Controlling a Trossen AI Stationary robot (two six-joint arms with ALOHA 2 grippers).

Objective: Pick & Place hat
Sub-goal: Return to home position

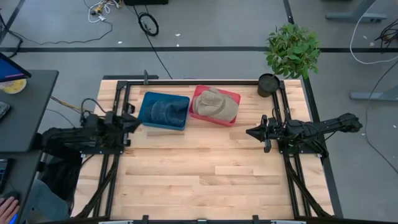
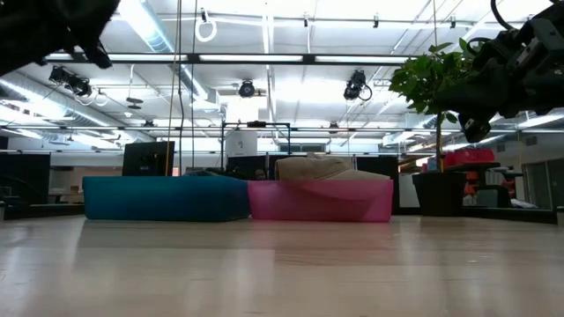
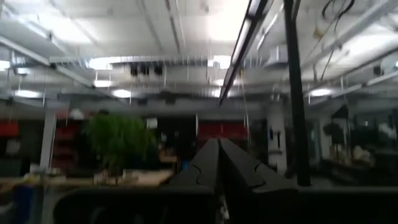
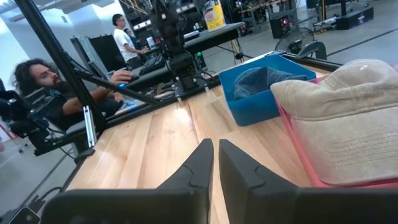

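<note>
A beige hat (image 1: 215, 104) lies in a pink tray (image 1: 230, 117) near the table's far edge; the right wrist view shows the beige hat (image 4: 348, 121) too. Beside it a blue tray (image 1: 149, 118) holds a dark blue hat (image 1: 166, 111), whose cloth (image 4: 260, 79) also shows in the right wrist view. My left gripper (image 1: 138, 122) hovers shut at the table's left side, just left of the blue tray. My right gripper (image 1: 250, 132) hovers shut at the right side, right of the pink tray. Neither touches anything.
A potted plant (image 1: 291, 53) stands at the table's far right corner. Bare wood (image 1: 199, 174) spreads over the near half of the table. People sit at desks beyond the table's left side (image 4: 43, 84). A black frame (image 1: 186, 81) borders the far edge.
</note>
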